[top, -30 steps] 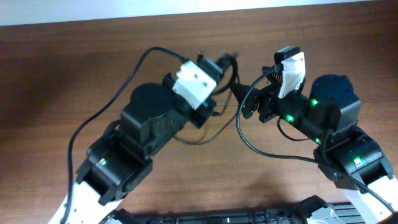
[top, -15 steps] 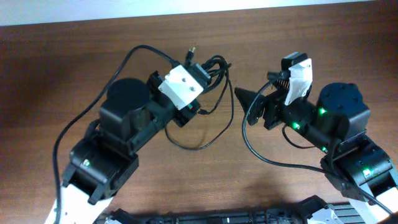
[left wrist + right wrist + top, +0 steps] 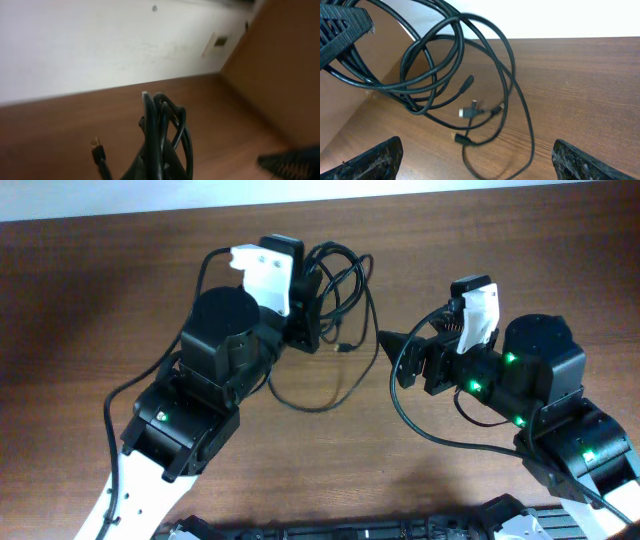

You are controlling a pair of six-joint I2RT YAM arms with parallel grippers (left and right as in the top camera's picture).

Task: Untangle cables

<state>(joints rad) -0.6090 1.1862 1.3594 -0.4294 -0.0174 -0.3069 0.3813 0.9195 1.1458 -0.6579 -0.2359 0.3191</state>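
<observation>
— Where are the cables [image 3: 345,275]?

— By the middle of the tabletop's [image 3: 90,290] far edge. They are thin, smooth black cords bunched into several round loops, held up over the brown wood grain. One long slack loop trails back across the wood towards the near edge.

— What has hold of them?

— The left gripper [image 3: 308,308] is clamped tight on the bunch. In its wrist view the loops stand right before the lens, with a small gold-tipped plug [image 3: 96,146] poking out beside them.

— And the other pincer?

— The right gripper [image 3: 476,147] gapes wide, its ribbed black fingers [image 3: 370,160] well apart and gripping nothing. It sits just beside the dangling loops, where a few small plug ends [image 3: 468,112] show against the wood.
</observation>
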